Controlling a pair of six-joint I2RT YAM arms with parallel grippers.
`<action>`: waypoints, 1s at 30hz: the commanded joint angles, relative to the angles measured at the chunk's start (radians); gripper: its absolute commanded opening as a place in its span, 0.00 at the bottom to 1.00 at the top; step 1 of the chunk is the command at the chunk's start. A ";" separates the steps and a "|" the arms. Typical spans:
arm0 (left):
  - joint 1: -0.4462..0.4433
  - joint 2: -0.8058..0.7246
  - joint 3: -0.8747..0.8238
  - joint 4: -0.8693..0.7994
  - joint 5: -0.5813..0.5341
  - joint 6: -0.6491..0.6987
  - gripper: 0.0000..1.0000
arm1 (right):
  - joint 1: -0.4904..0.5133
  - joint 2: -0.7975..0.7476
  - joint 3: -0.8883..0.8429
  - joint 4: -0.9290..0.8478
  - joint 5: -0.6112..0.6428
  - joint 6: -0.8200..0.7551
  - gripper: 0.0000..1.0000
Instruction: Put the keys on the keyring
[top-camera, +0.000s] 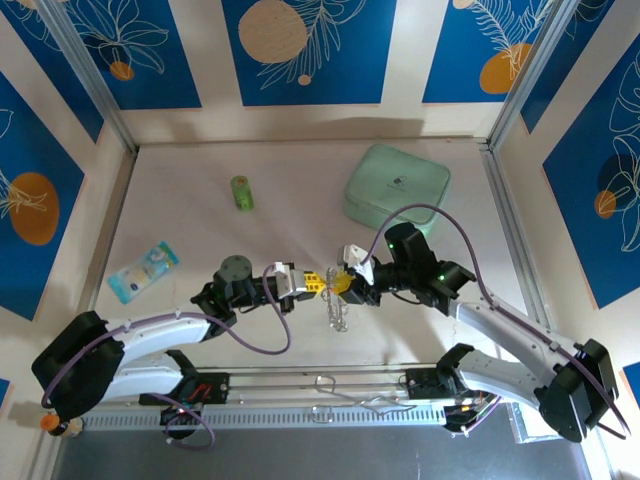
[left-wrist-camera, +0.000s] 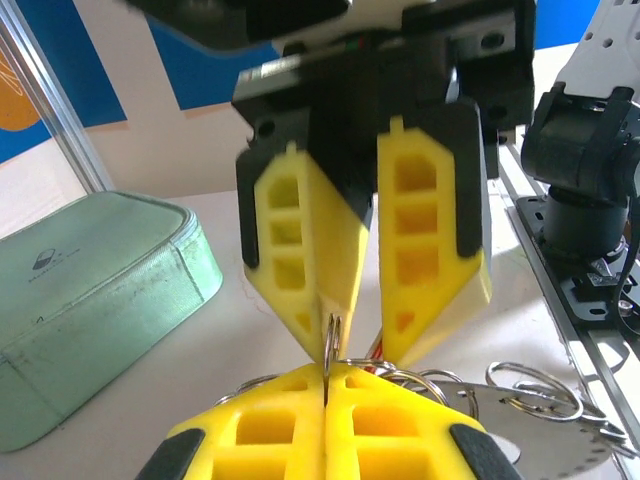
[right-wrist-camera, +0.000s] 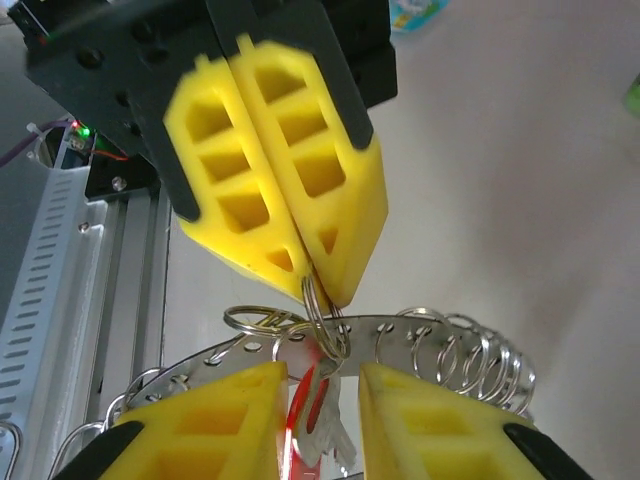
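Keyring in clenched left end effector, right end effector released; mint case shut.

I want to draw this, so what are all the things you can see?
table: one, whitish, under everything
keyring: one, silvery, middle of the table
red tag: one, red, just under the keyring's band
case: one, mint green, far right
cylinder: one, green, far left of centre
packet: one, blue and white, left side
left gripper: one, yellow fingers, shut on a small keyring loop
right gripper: one, yellow fingers, open, either side of the red tag
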 joint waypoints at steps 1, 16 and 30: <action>-0.014 0.004 0.012 0.055 0.040 0.017 0.00 | -0.004 -0.022 -0.016 0.033 -0.026 -0.010 0.27; -0.014 0.023 0.012 0.103 0.063 -0.024 0.00 | -0.001 0.042 0.004 0.087 -0.076 -0.017 0.16; -0.016 -0.037 0.107 -0.279 -0.010 0.093 0.23 | 0.043 0.092 0.165 -0.208 0.064 -0.218 0.00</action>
